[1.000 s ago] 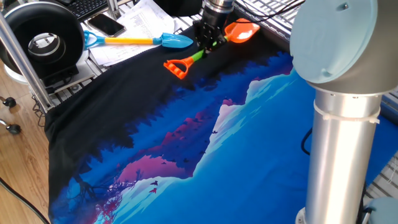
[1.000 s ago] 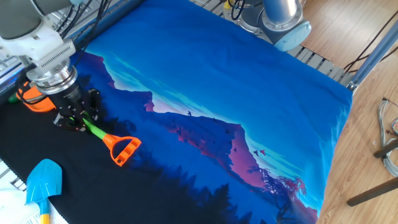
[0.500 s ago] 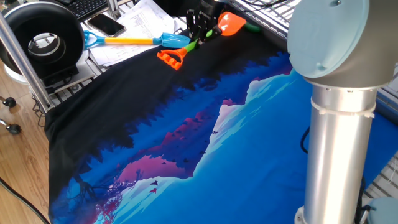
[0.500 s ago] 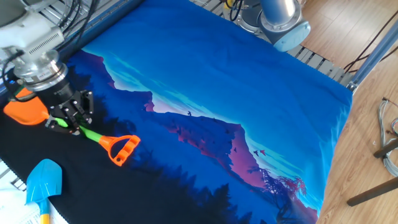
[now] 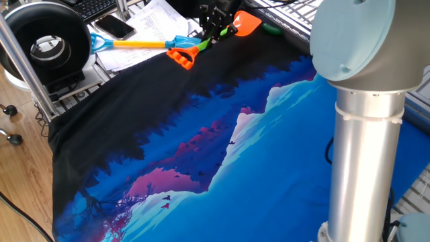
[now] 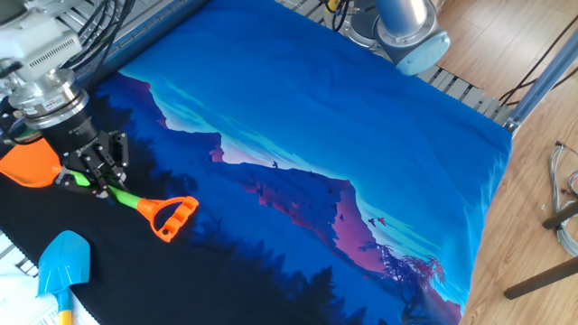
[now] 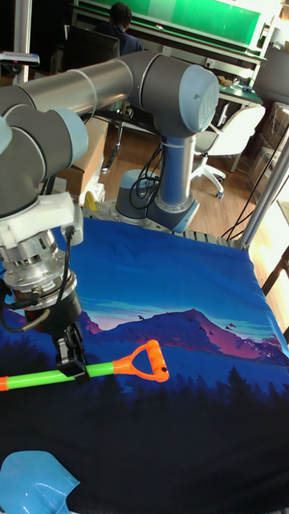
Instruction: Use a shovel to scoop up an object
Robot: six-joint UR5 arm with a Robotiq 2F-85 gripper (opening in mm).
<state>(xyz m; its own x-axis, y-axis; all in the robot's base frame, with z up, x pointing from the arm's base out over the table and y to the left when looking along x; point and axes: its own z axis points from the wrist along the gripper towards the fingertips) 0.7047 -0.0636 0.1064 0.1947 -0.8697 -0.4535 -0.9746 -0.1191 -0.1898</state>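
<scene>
Around the held shovel (image 6: 108, 185), the blue shovel (image 6: 61, 262) lies near its handle; the cloth (image 6: 343, 117) beyond lies open.

Under me the table is draped in a printed cloth (image 6: 361, 117) showing a blue and purple mountain scene that fades to black on one side. On that black part lies a blue-bladed shovel (image 5: 144, 44) with a yellow shaft, partly over the loose papers (image 5: 151, 17) at the cloth's edge. A small green piece (image 5: 272, 29) lies near the far edge of the cloth beside the metal rack.
</scene>
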